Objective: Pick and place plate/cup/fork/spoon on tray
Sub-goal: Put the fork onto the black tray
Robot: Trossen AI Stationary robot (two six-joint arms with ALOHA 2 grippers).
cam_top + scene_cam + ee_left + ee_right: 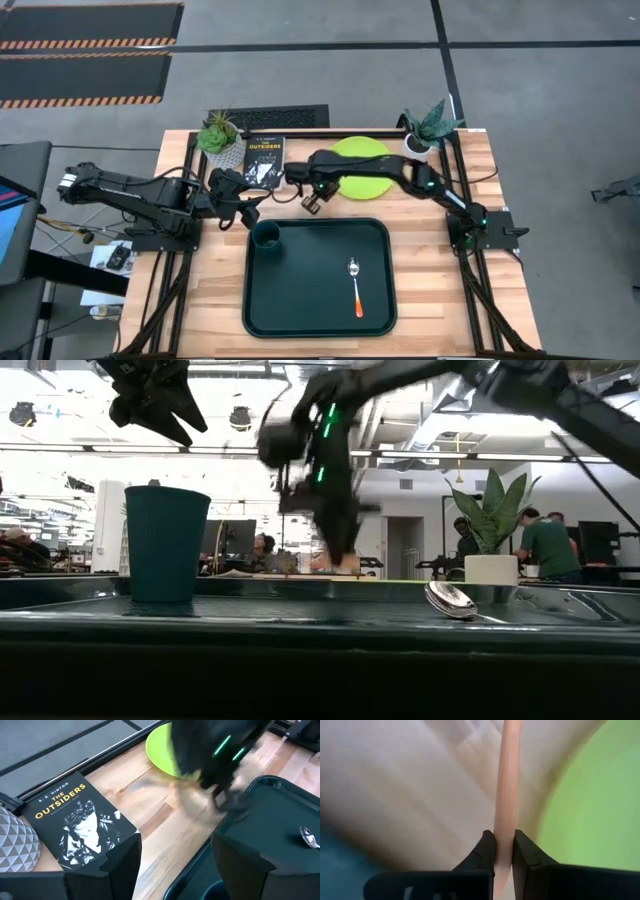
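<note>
The dark green tray (320, 310) lies at the table's near middle. The dark green cup (267, 235) stands upright in its far left corner. The spoon (355, 285) lies on the tray's right half. The lime-green plate (362, 152) lies on the table beyond the tray, partly under my right arm. My right gripper (314, 203) is between the plate and the tray's far rim, shut on the fork's pale orange handle (505, 780). The tines do not show. My left gripper (245, 208) is open and empty, high above the tray's far left corner, near the cup. My right gripper pinches the fork's handle (503, 827) between its two fingers, which lie across it. The handle runs straight on ahead of the fingertips, over the wood beside the plate (590, 815). Whether the fork is clear of the table I cannot tell.
A black book (263, 160) lies on the table beyond the tray's left corner. One white plant pot (222, 140) stands left of the book, another (425, 135) at the far right behind the plate. People show in the room beyond (545, 545).
</note>
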